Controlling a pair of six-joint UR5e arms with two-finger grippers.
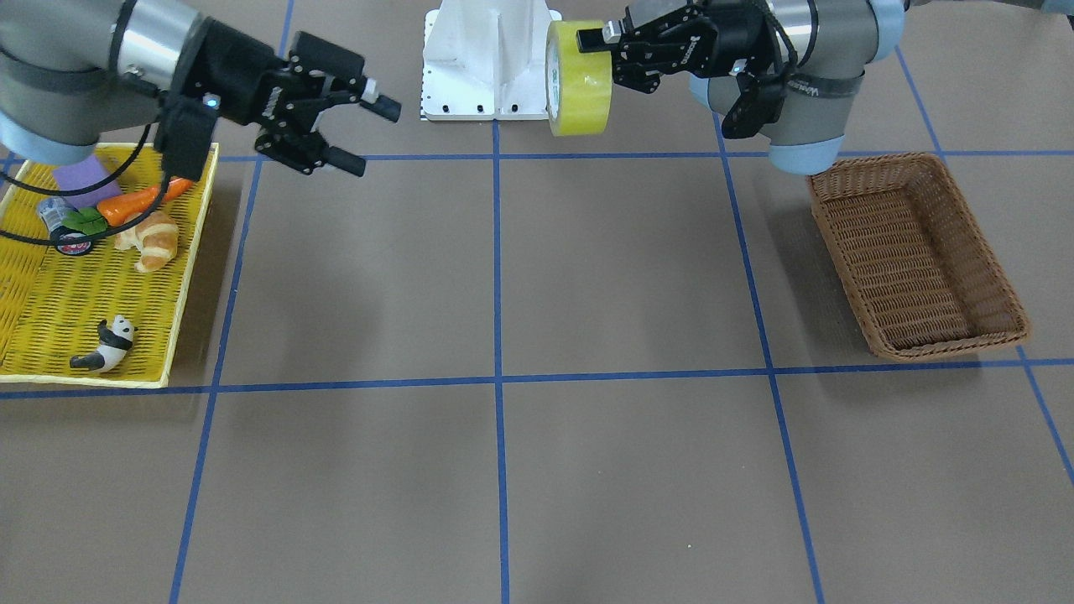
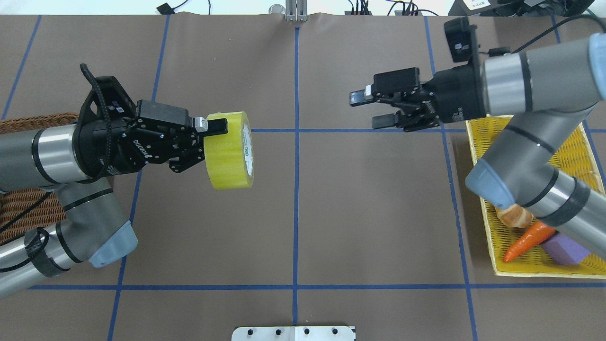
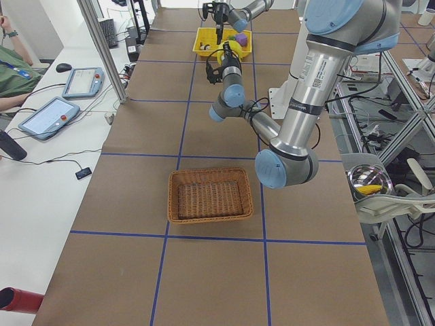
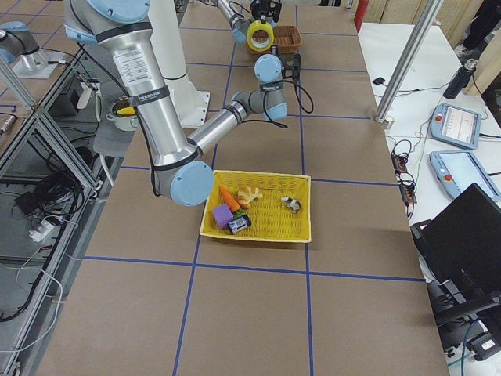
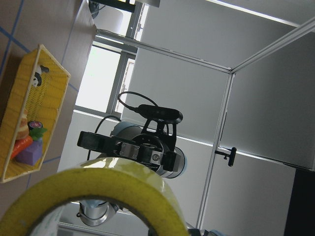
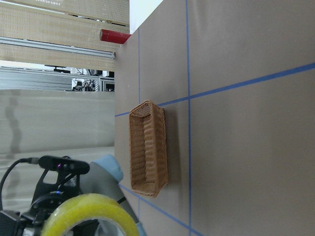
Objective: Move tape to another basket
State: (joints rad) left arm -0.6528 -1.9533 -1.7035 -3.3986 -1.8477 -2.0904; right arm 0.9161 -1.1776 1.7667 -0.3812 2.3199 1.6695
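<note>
My left gripper (image 2: 213, 142) is shut on the yellow tape roll (image 2: 229, 149) and holds it on edge in the air, above the table left of the centre line. The roll also shows in the front view (image 1: 577, 80), held by the left gripper (image 1: 600, 59), and in the left wrist view (image 5: 98, 187). The brown wicker basket (image 1: 914, 252) stands empty on the table below and beside the left arm, and the arm partly hides it in the overhead view (image 2: 28, 123). My right gripper (image 2: 368, 110) is open and empty in the air, facing the tape across the centre line.
A flat yellow tray (image 1: 33, 294) on the right arm's side holds a croissant (image 1: 149, 239), a carrot (image 1: 138, 201), a purple block (image 1: 84, 183), a small can (image 1: 60, 220) and a panda figure (image 1: 107, 346). The white robot base (image 1: 487, 59) stands at the table's edge.
</note>
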